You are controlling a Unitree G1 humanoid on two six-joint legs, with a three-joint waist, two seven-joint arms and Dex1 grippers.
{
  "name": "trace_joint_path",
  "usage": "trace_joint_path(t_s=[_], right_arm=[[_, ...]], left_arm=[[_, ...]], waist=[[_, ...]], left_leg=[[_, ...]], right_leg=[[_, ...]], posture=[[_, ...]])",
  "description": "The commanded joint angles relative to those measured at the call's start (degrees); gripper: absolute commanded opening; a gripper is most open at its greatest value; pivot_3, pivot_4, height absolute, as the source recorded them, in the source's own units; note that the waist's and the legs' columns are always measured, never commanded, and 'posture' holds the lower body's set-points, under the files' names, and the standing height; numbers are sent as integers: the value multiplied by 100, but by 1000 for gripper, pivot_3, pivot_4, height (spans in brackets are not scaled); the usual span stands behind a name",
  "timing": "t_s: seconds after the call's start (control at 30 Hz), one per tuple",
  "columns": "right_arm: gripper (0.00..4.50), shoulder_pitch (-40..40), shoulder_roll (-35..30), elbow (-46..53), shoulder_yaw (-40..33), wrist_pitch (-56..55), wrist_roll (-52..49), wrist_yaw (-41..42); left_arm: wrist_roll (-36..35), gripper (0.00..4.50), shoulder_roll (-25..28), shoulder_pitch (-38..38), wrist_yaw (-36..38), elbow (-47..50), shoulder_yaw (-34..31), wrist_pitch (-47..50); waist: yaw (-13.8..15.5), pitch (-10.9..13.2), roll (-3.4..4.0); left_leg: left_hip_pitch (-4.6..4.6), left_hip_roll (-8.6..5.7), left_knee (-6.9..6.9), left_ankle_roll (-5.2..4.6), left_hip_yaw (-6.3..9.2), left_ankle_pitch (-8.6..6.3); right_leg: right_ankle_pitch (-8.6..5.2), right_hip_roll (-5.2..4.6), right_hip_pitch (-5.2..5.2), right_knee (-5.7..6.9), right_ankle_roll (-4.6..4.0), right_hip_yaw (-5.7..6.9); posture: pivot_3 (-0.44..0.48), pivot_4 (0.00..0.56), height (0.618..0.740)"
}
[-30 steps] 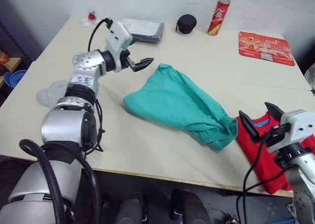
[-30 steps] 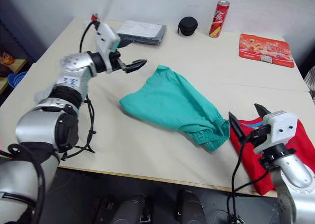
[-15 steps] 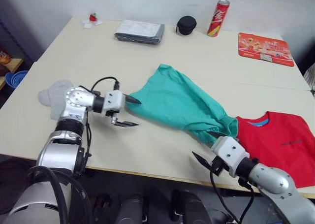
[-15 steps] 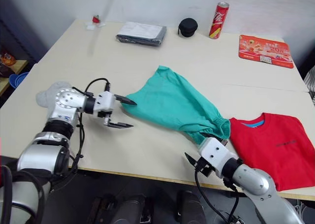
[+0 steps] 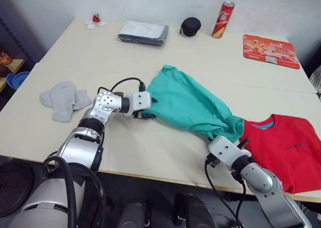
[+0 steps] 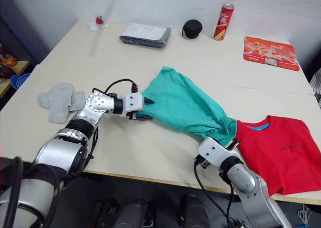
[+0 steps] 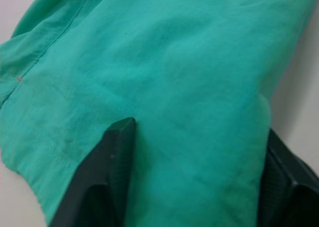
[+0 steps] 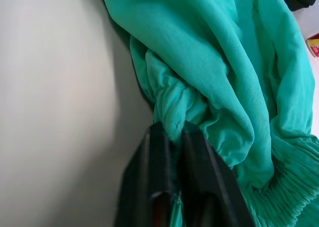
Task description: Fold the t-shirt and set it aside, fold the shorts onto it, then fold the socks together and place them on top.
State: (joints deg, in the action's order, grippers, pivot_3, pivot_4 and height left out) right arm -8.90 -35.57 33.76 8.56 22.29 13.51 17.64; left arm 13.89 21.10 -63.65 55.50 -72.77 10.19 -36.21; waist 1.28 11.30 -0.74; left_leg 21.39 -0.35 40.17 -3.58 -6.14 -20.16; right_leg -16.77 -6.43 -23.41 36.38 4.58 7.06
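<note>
The shorts (image 5: 188,105) lie spread across the middle of the table (image 5: 225,62), running on a slant from a far corner near the table's centre down to the gathered waist at the near right, which bunches up against the t-shirt (image 5: 283,148). Both grippers are on them. The left gripper (image 5: 145,107) has come in from the left side at the near left edge of the shorts; in its wrist view one black finger (image 7: 112,172) lies on top of the green cloth and the other shows past the cloth's edge, so the fingers are spread with fabric between them rather than pinched tight. The right gripper (image 5: 235,144) sits at the gathered waist end by the front edge of the table, and its wrist view shows the two fingers (image 8: 164,177) pressed close together with a fold of the green hem caught between them.

The t-shirt lies flat at the near right of the table, its collar toward the shorts. The socks (image 5: 62,98) rest together well to the left. Along the far side stand a folded grey packet (image 5: 143,31), a small black case (image 5: 190,25), a red can (image 5: 222,18) and a red printed card (image 5: 271,48).
</note>
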Motion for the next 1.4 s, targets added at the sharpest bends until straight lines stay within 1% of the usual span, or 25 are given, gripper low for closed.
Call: trace_joint_path(t_s=[0.03,0.1,0.2,0.27,0.3,0.33,0.37,0.47,0.57,0.63,0.7,0.77,0.87,0.9,0.97,1.03,1.1,1.13,1.27,1.33,1.37,1.4], right_arm=[[0,-196,-269,126,-415,-590,-176,349],[0,-324,-411,44,-651,-1023,-460,646],[0,-506,-734,-255,-911,-1964,-851,1198],[0,-606,-924,-717,-1089,-2837,-1190,1606],[0,-641,-1004,-1050,-1191,-3234,-1368,1815],[0,-632,-1079,-1403,-1262,-3612,-1466,1971],[0,-599,-1131,-1722,-1306,-3940,-1580,2132],[0,-340,-1202,-2507,-1292,-4621,-1832,2535],[0,-110,-1215,-2989,-1162,-5089,-2019,2940],[0,-8,-1227,-3290,-1095,-5384,-2100,3184],[0,111,-1222,-3632,-1069,-5638,-2181,3360],[0,280,-1218,-3987,-1046,-5889,-2226,3490],[0,468,-1204,-4295,-1002,-6131,-2248,3610],[0,509,-1197,-4357,-989,-6185,-2247,3634],[0,523,-1192,-4395,-951,-6108,-2332,3721],[0,449,-1206,-4220,-971,-5653,-2693,3847],[521,239,-1319,-3864,-1062,-5160,-3083,4002],[760,141,-1369,-3725,-1120,-5070,-3150,4052],[2109,-604,-1588,-2740,-1724,-4290,-3701,3986],[2743,-1335,-1706,-1858,-2308,-3507,-4352,3919],[3158,-1695,-1717,-1431,-2606,-3073,-4720,3844],[3434,-2008,-1695,-1063,-2891,-2693,-5022,3735]], left_arm=[[-136,1610,133,21,519,-100,-84,118],[-259,983,256,134,867,-53,-158,91],[-560,29,489,360,1326,121,-348,26],[-859,29,725,629,1957,572,-412,-211],[-1113,29,837,822,2254,967,-486,-136],[-1335,29,937,1032,2404,1395,-555,-18],[-1543,29,1038,1268,2484,1846,-628,175],[-1971,29,1420,2243,2427,3356,-826,692],[-2273,29,1704,3328,2006,4772,-1084,1322],[-2402,29,1833,4197,1629,5699,-1308,1654],[-2524,29,1820,4980,1168,6475,-1575,1937],[-2518,29,1807,5628,788,7040,-1767,2060],[-2522,29,1847,6275,489,7611,-1850,2176],[-2555,29,1861,6410,428,7747,-1857,2247],[-2608,29,1959,6602,379,7972,-1838,2494],[-2922,500,1871,6536,249,8114,-1900,2679],[-3394,997,1986,6523,528,8307,-1845,3110],[-3535,1333,2052,6542,654,8372,-1824,3270],[-4621,2591,2550,6712,1227,8788,-1919,4661],[-5195,2597,2949,6611,1530,8905,-2081,5403],[-5439,2597,3123,6526,1690,8922,-2143,5700],[-5601,2597,3231,6393,1792,8895,-2182,5879]], waist=[[-3,0,0],[-26,0,0],[-122,0,0],[-163,0,-1],[-184,0,-1],[-193,0,-1],[-200,0,-1],[-218,0,0],[-250,0,1],[-269,1,3],[-274,2,5],[-270,4,8],[-255,8,15],[-242,10,19],[-218,10,22],[-186,8,32],[-148,8,36],[-131,9,43],[-128,7,55],[-123,13,65],[-118,12,66],[-113,10,70]], left_leg=[[0,0,0,0,0,0],[1,0,0,0,-2,0],[-8,3,-9,1,-7,0],[-11,8,-10,3,-6,1],[-13,9,-10,3,-9,2],[-18,9,-12,4,-12,2],[-19,10,-11,5,-11,2],[-21,9,-7,4,-8,3],[-24,10,-6,4,-5,3],[-26,10,-8,4,2,2],[-29,11,-10,5,7,2],[-31,10,-8,4,14,2],[-58,10,-9,6,22,1],[-88,10,-16,11,23,-5],[-104,10,-20,17,24,-14],[-104,11,-25,21,25,-16],[-103,11,-26,21,25,-16],[-104,12,-27,21,26,-16],[-100,12,-29,20,29,-20],[-100,12,-33,20,32,-20],[-98,12,-35,20,34,-20],[-100,13,-40,22,42,-20]], right_leg=[[0,1,0,-1,0,0],[0,4,0,-2,0,3],[0,8,0,-2,0,3],[0,9,2,-2,0,3],[-1,9,2,-1,-1,1],[0,10,2,-1,-1,-1],[-1,9,5,0,-1,-5],[-1,-1,8,3,-1,-15],[-1,-4,8,5,-2,-19],[-2,-6,12,5,-4,-18],[-3,-9,17,1,-5,-18],[-2,-11,27,-7,-5,-17],[-2,-12,62,-42,-5,-14],[-2,-12,90,-50,-6,-14],[-7,-13,102,-50,-13,-16],[-10,-13,98,-49,-19,-16],[-11,-13,95,-48,-20,-16],[-11,-13,95,-48,-21,-15],[-12,-15,96,-54,-22,-16],[-13,-14,96,-56,-24,-16],[-16,-15,93,-53,-28,-16],[-17,-14,96,-54,-29,-16]], posture=[[0,150,740],[0,150,740],[0,150,740],[0,150,740],[0,150,740],[0,150,740],[0,150,740],[0,150,740],[0,150,740],[0,150,740],[0,150,740],[0,150,740],[0,150,740],[0,150,740],[0,150,740],[0,150,740],[0,150,740],[0,150,740],[0,150,740],[0,150,740],[0,150,740],[0,150,740]])
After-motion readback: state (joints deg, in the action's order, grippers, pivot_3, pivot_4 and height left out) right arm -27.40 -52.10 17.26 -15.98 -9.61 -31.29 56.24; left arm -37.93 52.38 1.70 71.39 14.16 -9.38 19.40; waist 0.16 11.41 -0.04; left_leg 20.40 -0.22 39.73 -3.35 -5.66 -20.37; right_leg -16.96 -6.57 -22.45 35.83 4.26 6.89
